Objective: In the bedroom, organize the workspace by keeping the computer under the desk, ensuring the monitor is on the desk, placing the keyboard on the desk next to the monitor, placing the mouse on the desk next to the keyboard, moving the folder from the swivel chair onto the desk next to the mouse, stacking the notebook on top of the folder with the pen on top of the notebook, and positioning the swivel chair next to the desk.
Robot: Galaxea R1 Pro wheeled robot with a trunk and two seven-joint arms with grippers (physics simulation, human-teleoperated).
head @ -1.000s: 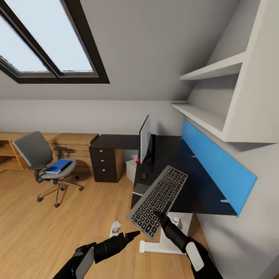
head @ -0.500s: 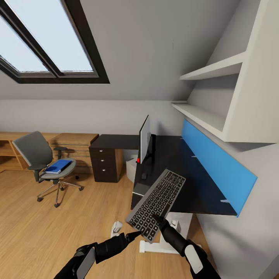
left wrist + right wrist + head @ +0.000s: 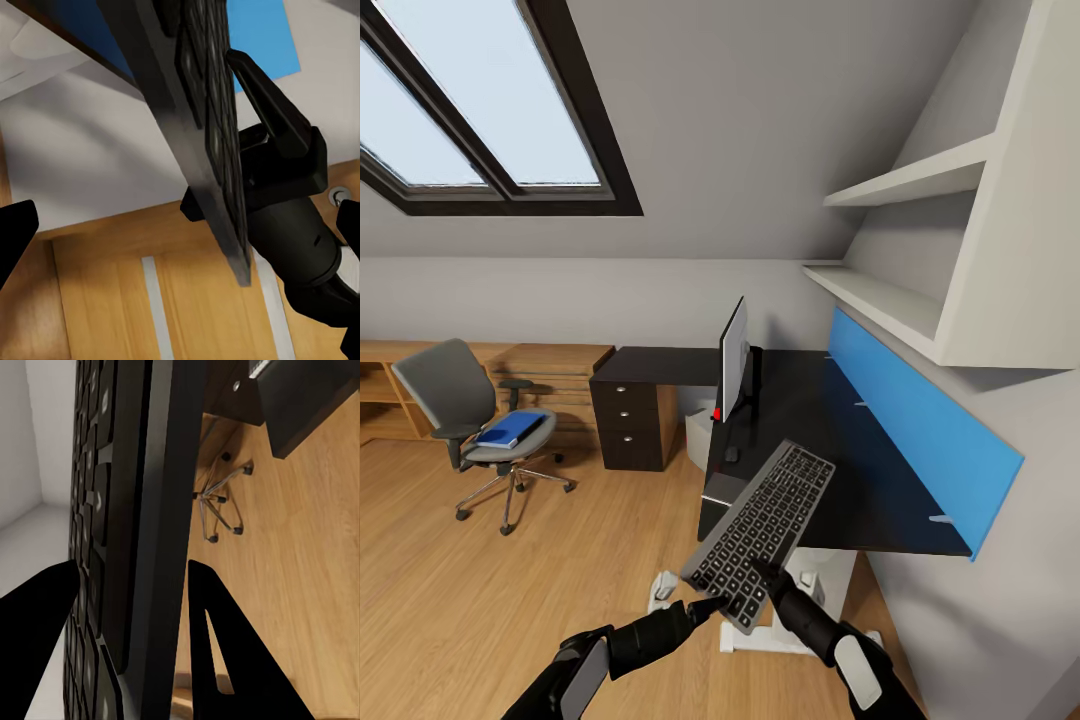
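Note:
My right gripper (image 3: pixel 758 570) is shut on the near end of the keyboard (image 3: pixel 765 518), a slim grey frame with black keys held tilted over the front corner of the black desk (image 3: pixel 860 480). In the right wrist view its fingers (image 3: pixel 217 622) clamp the keyboard (image 3: pixel 124 472) edge. My left gripper (image 3: pixel 707 604) is open just below the keyboard's near corner, not touching it. The monitor (image 3: pixel 733 360) stands edge-on on the desk, with a small dark mouse (image 3: pixel 731 453) by its base. The grey computer (image 3: pixel 700 437) sits under the desk. The blue folder (image 3: pixel 510 428) lies on the swivel chair (image 3: pixel 455 400) at the left.
A dark drawer unit (image 3: pixel 630 425) stands under the desk's far wing, beside a light-wood dresser (image 3: pixel 555 375). A blue wall panel (image 3: pixel 920 430) and white shelves (image 3: pixel 900 300) run along the right wall. The desk's white foot (image 3: pixel 760 635) lies on the floor by my arms.
The keyboard and my right gripper have drawn back toward me and slightly left, off the desk edge. My left gripper has stayed close under the keyboard's near corner.

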